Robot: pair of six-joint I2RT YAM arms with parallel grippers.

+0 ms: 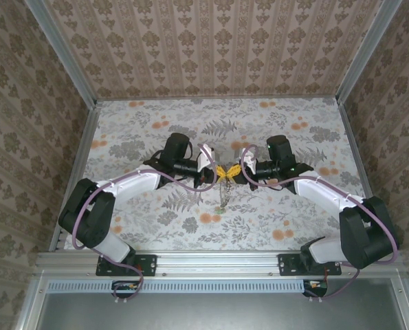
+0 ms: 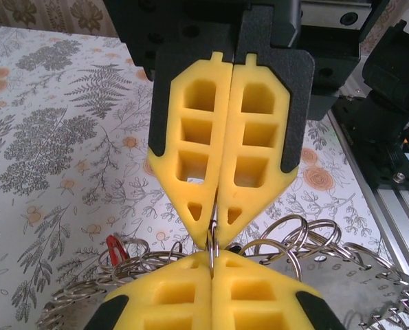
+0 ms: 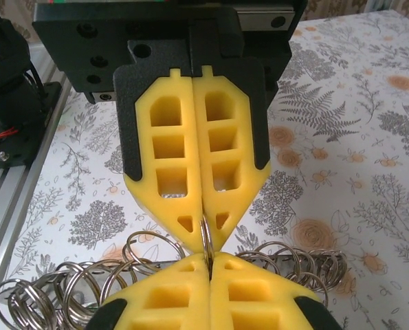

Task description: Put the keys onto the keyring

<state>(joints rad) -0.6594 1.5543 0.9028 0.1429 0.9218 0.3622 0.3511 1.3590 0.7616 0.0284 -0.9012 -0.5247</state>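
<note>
Two robot grippers meet tip to tip above a floral tabletop (image 1: 293, 220). The left gripper (image 2: 212, 265) and the right gripper (image 2: 217, 218) each have their yellow jaws pressed fully together on the keyring (image 2: 212, 242). This thin metal hoop is pinched edge-on between them (likely to steady it for threading). Beneath the jaws is a tangle of wire loops (image 2: 293, 240), and a red key (image 2: 115, 249) peeks out beside the left gripper's jaws.
</note>
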